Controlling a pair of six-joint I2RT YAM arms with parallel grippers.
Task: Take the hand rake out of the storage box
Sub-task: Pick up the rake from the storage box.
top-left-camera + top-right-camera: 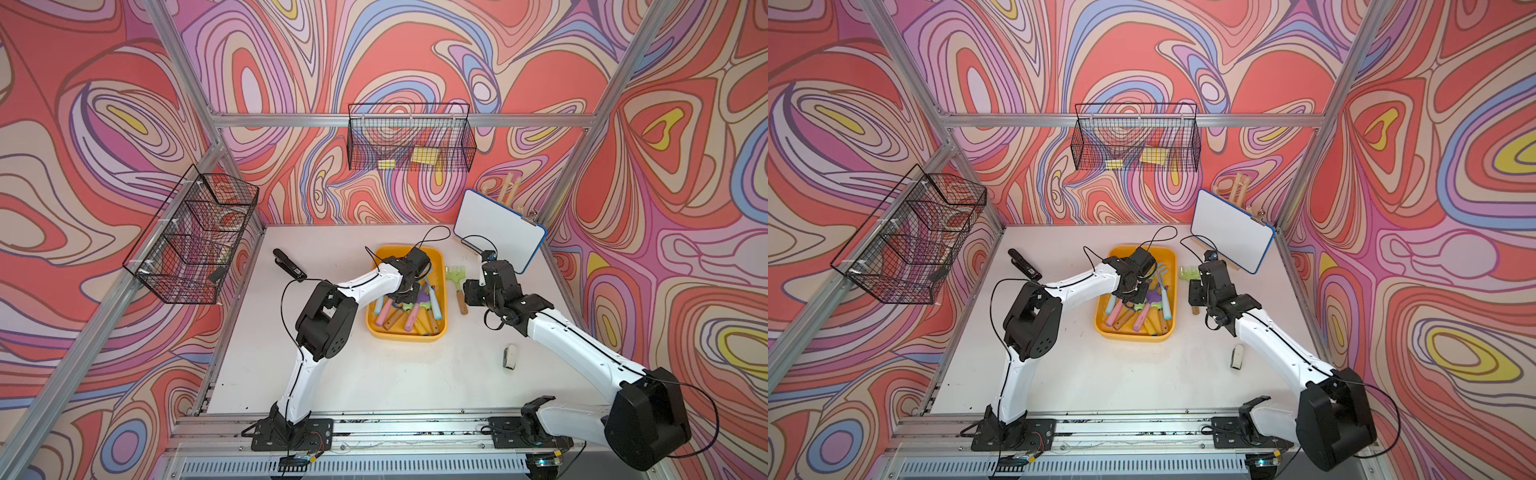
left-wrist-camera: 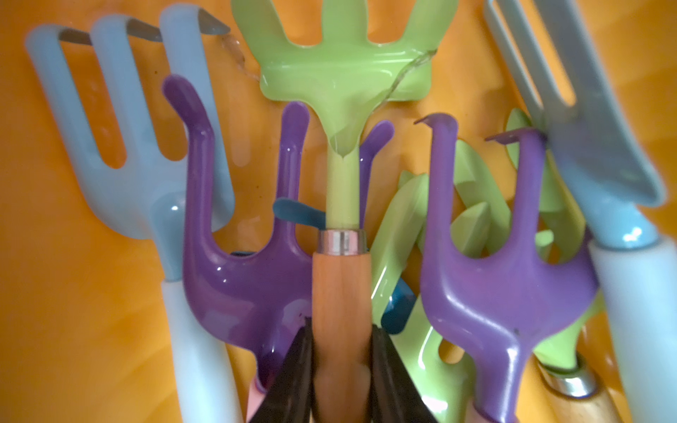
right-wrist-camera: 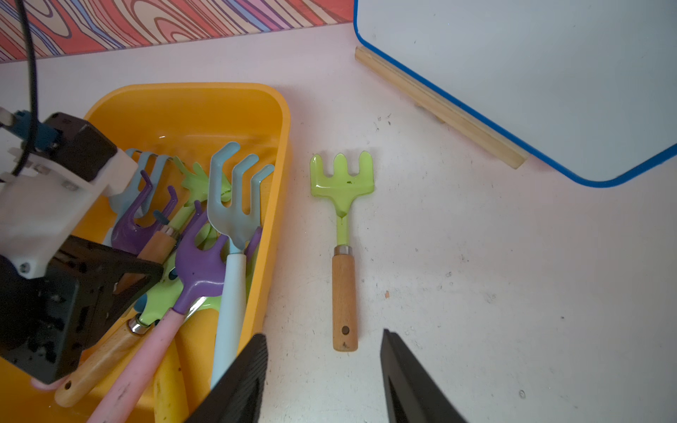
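Fingers [image 2: 298, 366] of the left gripper [image 2: 342, 326] pinch the wooden handle of a green rake [image 2: 344, 73] — it sits in the yellow box [image 1: 409, 337] among other rakes [image 2: 249, 285] | right gripper [image 3: 322, 335] fingers [image 3: 241, 377] spread apart over the table [image 1: 374, 374] | second green rake [image 3: 343, 278] lies on it — just beside the box

Swirl-patterned pink walls [image 1: 83, 124], aluminium frame [image 1: 291, 120], white tabletop [image 1: 374, 374], two black wire baskets [image 1: 409, 141]
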